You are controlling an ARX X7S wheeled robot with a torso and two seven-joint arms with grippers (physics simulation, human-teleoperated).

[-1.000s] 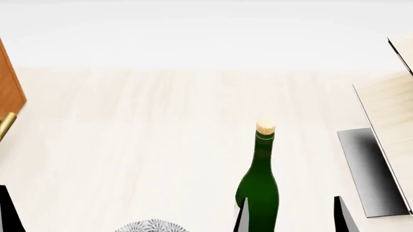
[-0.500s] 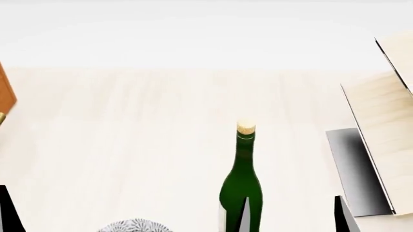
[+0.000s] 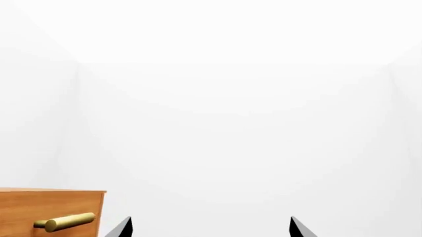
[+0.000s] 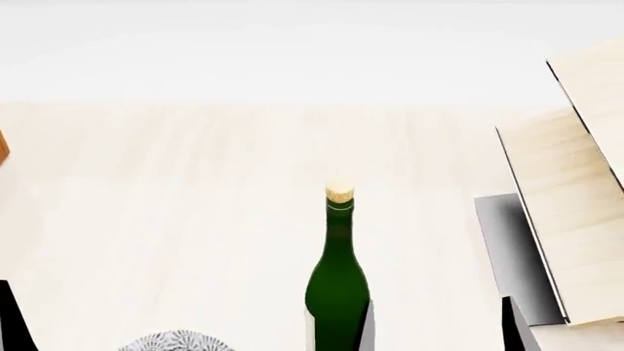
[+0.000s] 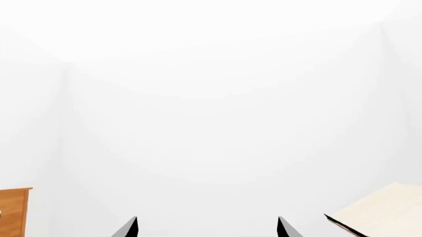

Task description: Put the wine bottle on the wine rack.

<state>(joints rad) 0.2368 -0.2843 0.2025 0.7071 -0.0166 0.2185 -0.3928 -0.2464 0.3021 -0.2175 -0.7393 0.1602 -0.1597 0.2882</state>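
One tall dark green glass wine bottle (image 4: 337,281) with tan cork stands upright on the pale wood tabletop (image 4: 195,219), lower centre of the head view, base cut off by the bottom edge. One wine rack of two slanted light wood boards (image 4: 565,197) on a dark grey metal base sits at the right edge, well apart from the bottle, nothing on it that I can see. Bottle not yet gripped, so task looks to be at the approach stage. Right hand (image 5: 206,228): two dark fingertips spread apart with nothing between them in its wrist view, camera aimed at blank white background; a corner of the rack board shows lower right there. In the head view, one right fingertip pokes up just beside the bottle's right flank, the other further right; I cannot tell whether the near one touches the glass. Left hand (image 3: 209,228): also spread, empty, parked near one reddish-brown cabinet with a brass handle (image 3: 53,213), likely idle. One patterned bowl (image 4: 171,342) peeks in at bottom left.
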